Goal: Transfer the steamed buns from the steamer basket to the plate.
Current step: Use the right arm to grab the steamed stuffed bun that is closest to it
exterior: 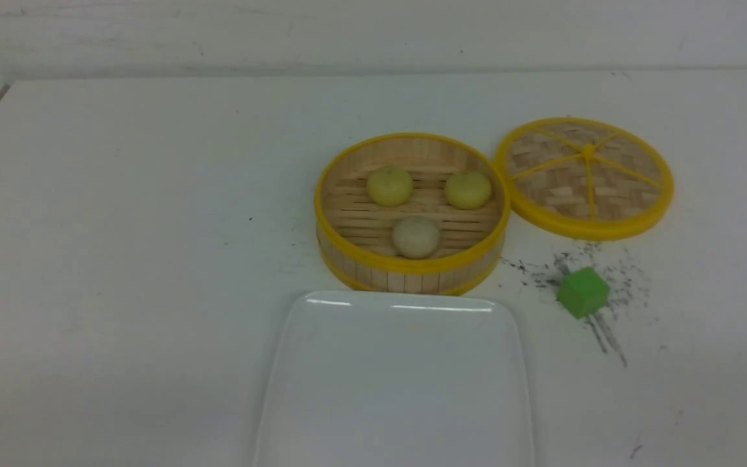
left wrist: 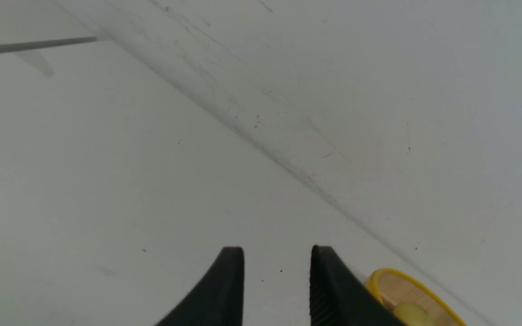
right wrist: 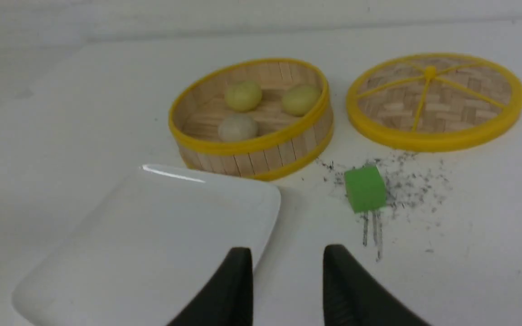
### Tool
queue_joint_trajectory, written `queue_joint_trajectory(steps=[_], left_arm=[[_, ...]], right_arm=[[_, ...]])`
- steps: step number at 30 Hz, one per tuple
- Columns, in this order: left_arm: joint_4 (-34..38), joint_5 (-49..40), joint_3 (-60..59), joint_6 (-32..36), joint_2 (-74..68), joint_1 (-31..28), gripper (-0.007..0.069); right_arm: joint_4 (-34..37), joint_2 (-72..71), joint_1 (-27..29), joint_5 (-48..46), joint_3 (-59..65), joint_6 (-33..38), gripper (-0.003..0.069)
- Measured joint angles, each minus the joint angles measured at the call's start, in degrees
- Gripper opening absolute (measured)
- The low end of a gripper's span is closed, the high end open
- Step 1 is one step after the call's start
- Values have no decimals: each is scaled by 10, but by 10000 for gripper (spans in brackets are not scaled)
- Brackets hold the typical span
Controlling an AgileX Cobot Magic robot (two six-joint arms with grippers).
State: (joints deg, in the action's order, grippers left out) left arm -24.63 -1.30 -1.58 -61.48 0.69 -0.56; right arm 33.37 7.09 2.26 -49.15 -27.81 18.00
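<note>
showing the three steamed buns [exterior: 416, 237] resting inside the steamer basket [exterior: 406, 277], on the far side of the white plate [exterior: 399, 389]; the woven lid [exterior: 584, 178] and green cube [exterior: 582, 292] lie to its right. left gripper [left wrist: 277, 253] and right gripper [right wrist: 288, 252] both stand parted, gripping nothing.

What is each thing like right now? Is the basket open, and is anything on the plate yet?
steamer basket: open, lid off
left yellow bun: in the basket
right yellow bun: in the basket
beige bun: in the basket
lid: off, lying flat beside the basket
plate: empty
green cube: lying loose, nothing touching it
left pincer: open, holding nothing
right pincer: open, holding nothing
</note>
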Motion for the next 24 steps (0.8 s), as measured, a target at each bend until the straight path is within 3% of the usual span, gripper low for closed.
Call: queue_joint_trajectory(steps=[8,19,24], left_arm=[[-14,13,0,-23,0,0,239],[-51,62,2,-59,-10,0,239],[-158,86,89,-103,-126,0,240]], right_arm=[[-88,164,0,-2,-130,57,242],[-96,332,0,12,-262,79,242],[-52,423,0,13,-287,127,242]])
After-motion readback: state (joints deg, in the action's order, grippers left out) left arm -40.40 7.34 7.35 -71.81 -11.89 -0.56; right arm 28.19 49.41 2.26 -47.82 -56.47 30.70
